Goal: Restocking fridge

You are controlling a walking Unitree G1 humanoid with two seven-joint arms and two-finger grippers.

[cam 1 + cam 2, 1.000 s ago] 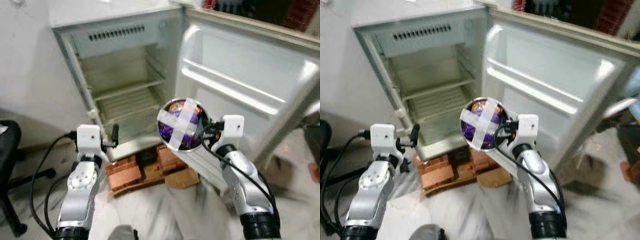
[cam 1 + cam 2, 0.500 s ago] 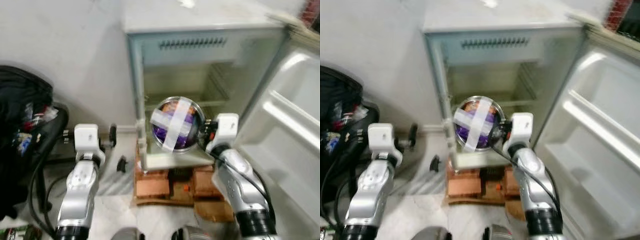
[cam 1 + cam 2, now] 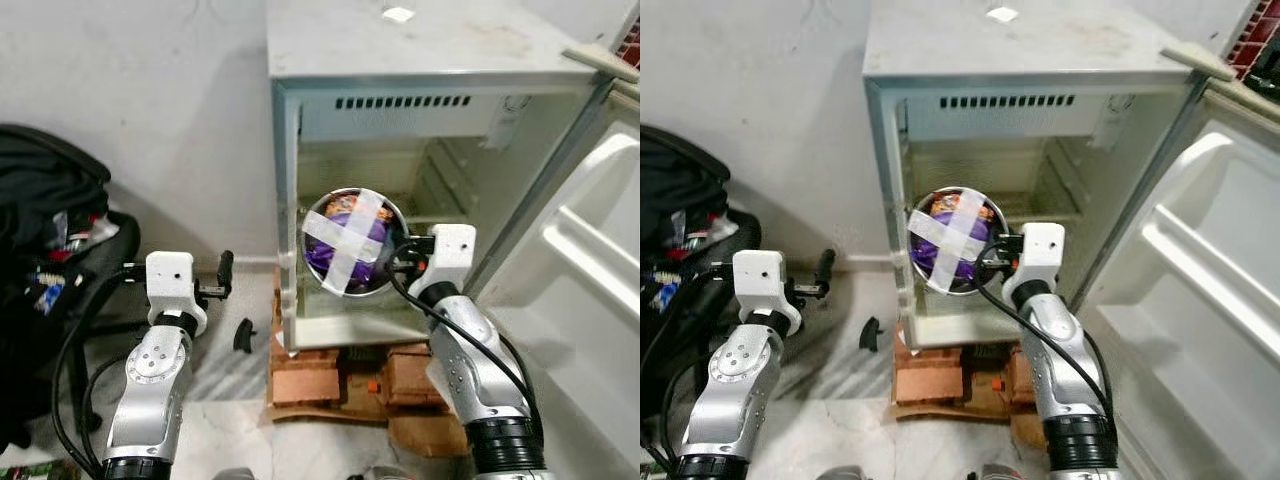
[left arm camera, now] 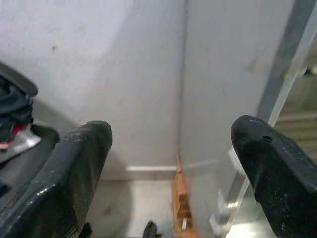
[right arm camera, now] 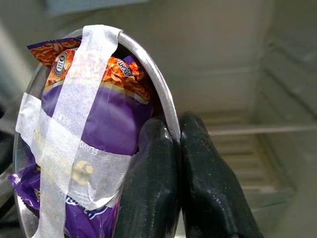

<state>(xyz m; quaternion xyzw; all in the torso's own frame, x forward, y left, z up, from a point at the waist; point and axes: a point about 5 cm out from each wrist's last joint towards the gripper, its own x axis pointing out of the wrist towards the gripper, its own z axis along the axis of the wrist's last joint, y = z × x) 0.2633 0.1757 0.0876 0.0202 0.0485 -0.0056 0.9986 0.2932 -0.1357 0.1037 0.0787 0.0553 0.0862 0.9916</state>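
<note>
Bowl: steel bowl (image 3: pixel 352 243) holding a purple snack packet (image 5: pixel 106 119), taped over with a white cross (presumably so nothing spills while tilted on edge), held up before the open fridge (image 3: pixel 420 120).
Right gripper: right gripper (image 5: pixel 178 144) pinches the bowl's rim, fingers closed on it.
Left gripper: left gripper (image 4: pixel 168 148) spread wide, empty, beside the fridge's side wall.
Fridge: shelves bare, door (image 3: pixel 590 260) swung to the right, standing on bricks (image 3: pixel 310 375).
Room: pale wall, marble floor, black chair (image 3: pixel 60 230) on the left.
</note>
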